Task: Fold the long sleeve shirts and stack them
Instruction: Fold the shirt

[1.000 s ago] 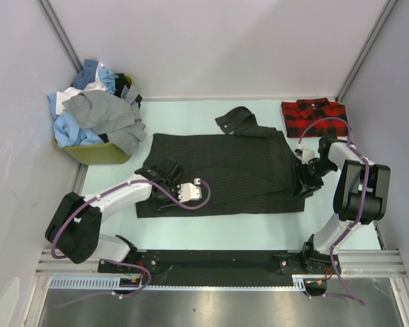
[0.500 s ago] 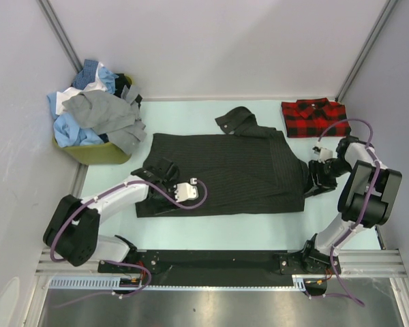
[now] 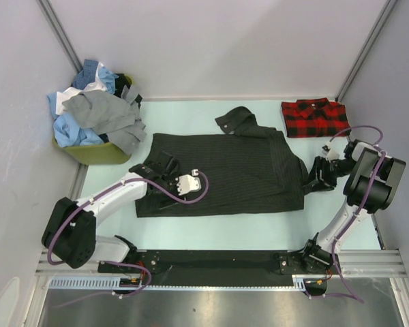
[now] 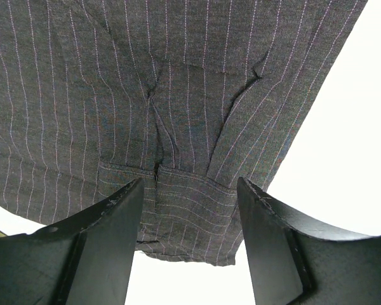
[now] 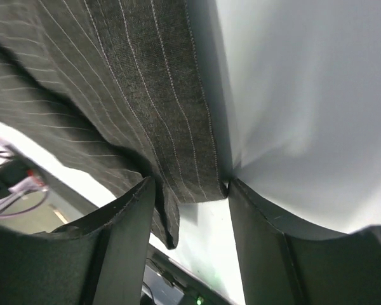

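Right now the charcoal pinstripe shirt lies spread flat on the worktop, spanning between both claws. State: left claw part open, straddling a cuff, holding nothing. The right claw is part open with the shirt's edge in the gap; can't tell if it's pinched.

Suggest the left bites the full cuff depth, then both lift low and together. Keep cloth taut, crease straight, body not dragged.

Count:
- one pinstripe shirt
- one folded plaid shirt just beyond right claw
- one basket beyond left claw
- heap of unfolded shirts in it, number unreadable
- two claws
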You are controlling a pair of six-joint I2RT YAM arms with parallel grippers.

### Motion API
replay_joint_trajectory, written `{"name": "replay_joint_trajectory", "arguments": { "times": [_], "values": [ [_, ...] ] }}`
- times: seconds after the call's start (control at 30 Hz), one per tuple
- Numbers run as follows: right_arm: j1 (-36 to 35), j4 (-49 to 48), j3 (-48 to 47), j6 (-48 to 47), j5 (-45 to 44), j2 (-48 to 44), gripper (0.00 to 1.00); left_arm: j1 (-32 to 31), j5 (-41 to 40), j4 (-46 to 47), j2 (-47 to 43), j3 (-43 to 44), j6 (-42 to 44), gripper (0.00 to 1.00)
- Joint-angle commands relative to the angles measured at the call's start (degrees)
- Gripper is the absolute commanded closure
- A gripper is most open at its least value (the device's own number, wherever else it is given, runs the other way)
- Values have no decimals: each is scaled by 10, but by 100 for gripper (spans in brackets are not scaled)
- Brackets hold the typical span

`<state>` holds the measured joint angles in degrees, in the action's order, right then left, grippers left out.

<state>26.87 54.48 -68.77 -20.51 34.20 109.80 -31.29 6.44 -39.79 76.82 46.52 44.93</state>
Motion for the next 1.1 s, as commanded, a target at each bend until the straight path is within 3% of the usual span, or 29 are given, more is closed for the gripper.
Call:
{"name": "replay_joint_trajectory", "arguments": {
  "times": [0.0, 0.1, 0.27, 0.37, 0.47, 0.57, 0.83, 1.07],
  "values": [
    [24, -18, -29, -59, 87, 51, 48, 4, 13, -1, -7, 26, -13, 34],
    [34, 14, -44, -74, 118, 73, 51, 4, 11, 0, 0, 31, -12, 34],
    [66, 41, -47, -111, 121, 81, 49, 4, 14, 2, 11, 38, -12, 35],
    [67, 43, -46, -114, 125, 84, 58, 4, 15, 1, 22, 45, -16, 35],
    [64, 65, -44, -129, 132, 86, 75, 5, 14, 5, 30, 49, -15, 35],
    [69, 73, -27, -148, 112, 77, 100, 9, 16, 7, 33, 49, -18, 35],
    [99, 77, -38, -166, 10, 44, 100, 11, 22, 6, 29, 45, -28, 35],
    [109, 97, -129, -177, -66, 67, 100, 23, 42, 1, 36, 64, -35, 34]
  ]
}}
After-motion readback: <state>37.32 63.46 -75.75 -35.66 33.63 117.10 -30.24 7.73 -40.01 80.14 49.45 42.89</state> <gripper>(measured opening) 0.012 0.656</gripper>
